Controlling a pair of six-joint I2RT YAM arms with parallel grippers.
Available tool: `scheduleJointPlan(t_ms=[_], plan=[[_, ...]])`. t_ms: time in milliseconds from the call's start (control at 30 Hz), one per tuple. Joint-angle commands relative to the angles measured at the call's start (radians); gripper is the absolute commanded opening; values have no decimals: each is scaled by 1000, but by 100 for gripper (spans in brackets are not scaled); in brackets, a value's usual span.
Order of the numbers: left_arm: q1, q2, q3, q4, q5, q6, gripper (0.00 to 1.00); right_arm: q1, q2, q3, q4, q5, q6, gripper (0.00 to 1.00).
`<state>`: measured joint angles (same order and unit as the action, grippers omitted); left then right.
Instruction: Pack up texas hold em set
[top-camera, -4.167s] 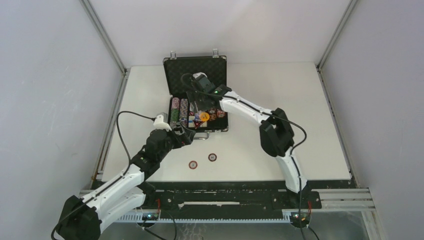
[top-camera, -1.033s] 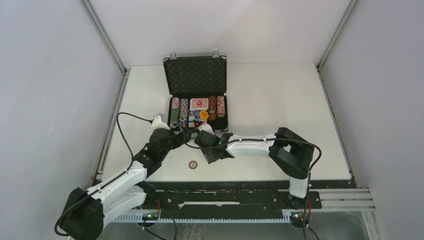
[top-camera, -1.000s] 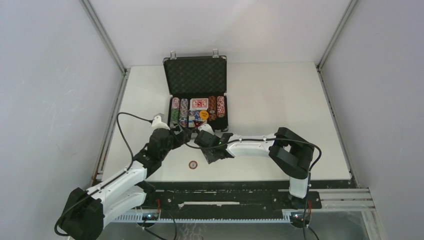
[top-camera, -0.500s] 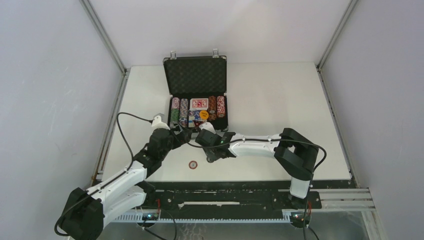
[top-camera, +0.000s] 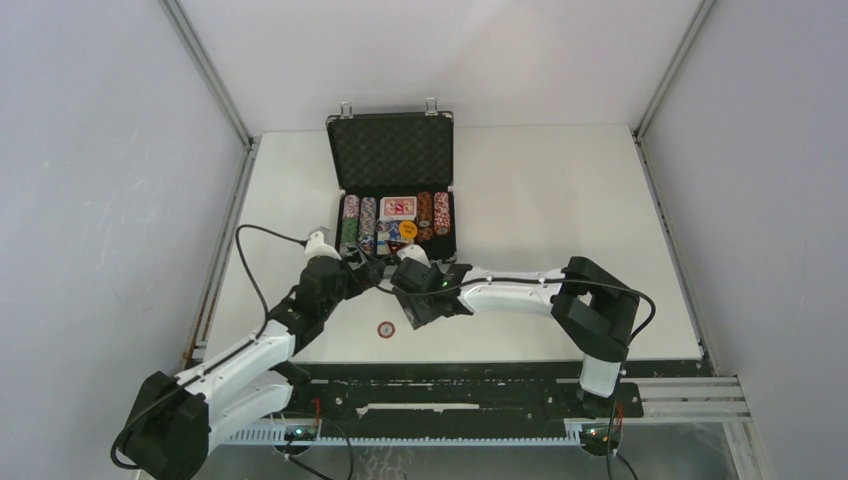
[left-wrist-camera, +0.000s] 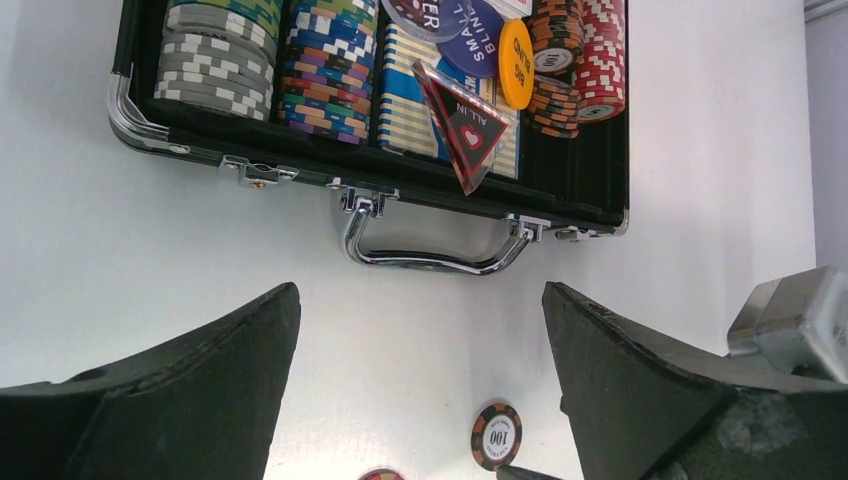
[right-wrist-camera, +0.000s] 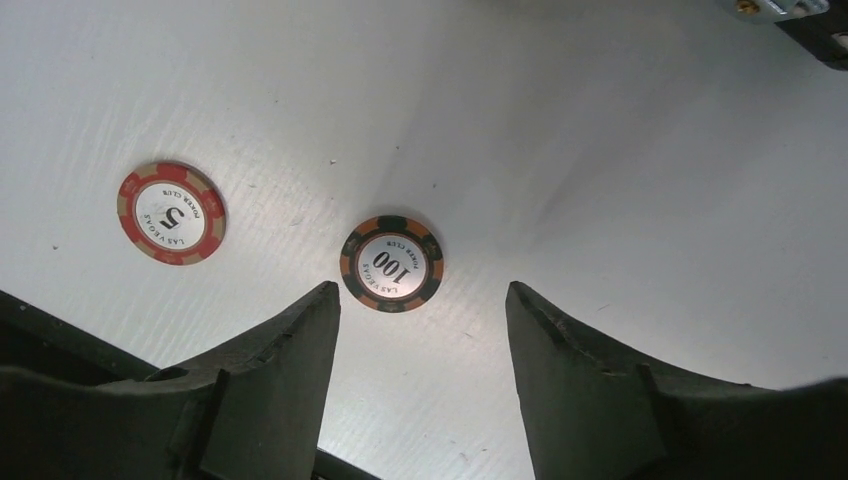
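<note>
White counter (right-wrist-camera: 600, 150): my right tool (right-wrist-camera: 420, 300) just spread, empty; brown chip (right-wrist-camera: 391, 264) waits at twelve o'clock, pickup likely next.

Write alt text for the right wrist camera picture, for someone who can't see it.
Two poker chips lie flat on a white table: a black-and-orange 100 chip just ahead of the open fingers' gap, and a red 5 chip apart to its left. A case corner shows top right.
</note>
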<state>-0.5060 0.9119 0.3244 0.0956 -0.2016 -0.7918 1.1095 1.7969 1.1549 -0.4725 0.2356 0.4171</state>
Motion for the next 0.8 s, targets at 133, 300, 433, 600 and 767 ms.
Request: scheduleJointPlan(t_ms=[133, 300, 433, 600, 767], plan=[[66, 77, -12, 78, 116, -52, 95, 24, 76, 40, 34, -24, 7, 72], [67, 61, -16, 74, 106, -48, 96, 32, 89, 44, 17, -11, 9, 67], [67, 61, -16, 73, 108, -46, 96, 37, 82, 45, -5, 20, 10, 59], [67, 61, -16, 73, 108, -46, 96, 53, 90, 70, -51, 78, 13, 54], [67, 56, -16, 71, 109, -44, 96, 64, 105, 86, -69, 104, 15, 53]])
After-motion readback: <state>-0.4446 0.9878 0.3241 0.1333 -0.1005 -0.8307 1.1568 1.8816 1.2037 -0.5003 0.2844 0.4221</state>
